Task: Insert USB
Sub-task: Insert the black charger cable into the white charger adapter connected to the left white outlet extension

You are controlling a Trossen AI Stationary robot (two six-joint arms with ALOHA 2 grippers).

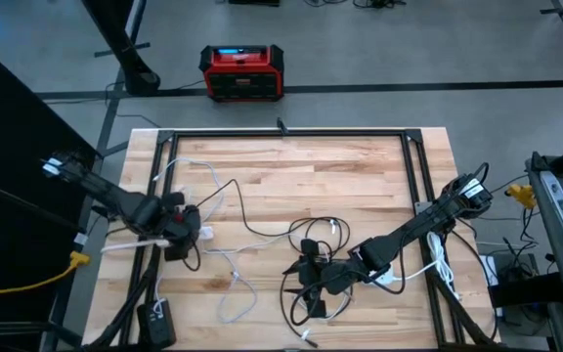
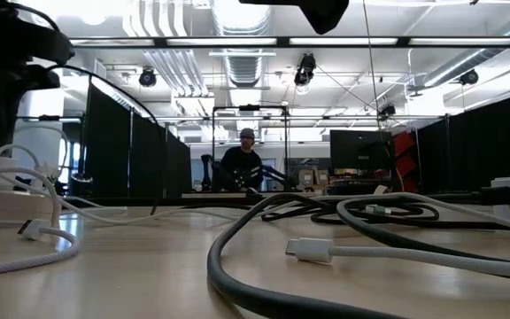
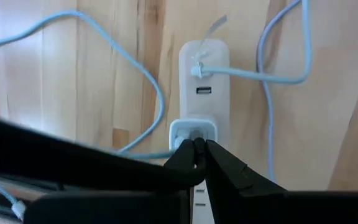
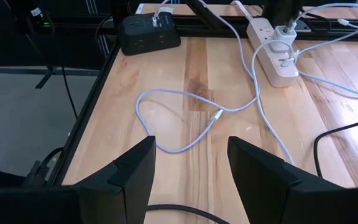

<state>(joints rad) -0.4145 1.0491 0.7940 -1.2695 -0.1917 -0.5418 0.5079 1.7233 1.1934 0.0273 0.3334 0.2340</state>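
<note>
A white power strip [image 3: 204, 93] lies on the wooden table at its left side and also shows in the high view [image 1: 195, 233]. A white cable [image 3: 253, 74] is plugged into its USB end. A white charger block [image 3: 193, 129] sits in the strip. My left gripper [image 3: 199, 147] is shut, pointing down at that block. My right gripper [image 4: 188, 168] is open and empty above the black cables [image 1: 311, 264] near the table's middle front. A loose white cable's connector [image 4: 216, 115] lies on the wood between the two arms. My left gripper comes from above with its shut fingertips [image 3: 188, 152] at the edge of the charger block [image 3: 193, 138], which stays plugged into the strip. The fingers hide the place of contact. I cannot tell whether they pinch anything or only touch the block.
A black power strip [image 4: 148, 28] lies at the near left corner. Loose white cables [image 1: 233, 284] and thick black cables [image 2: 264, 266] loop over the table's middle and front. A white plug [image 2: 308, 251] lies near the low camera. A person [image 2: 244, 164] sits far behind the table.
</note>
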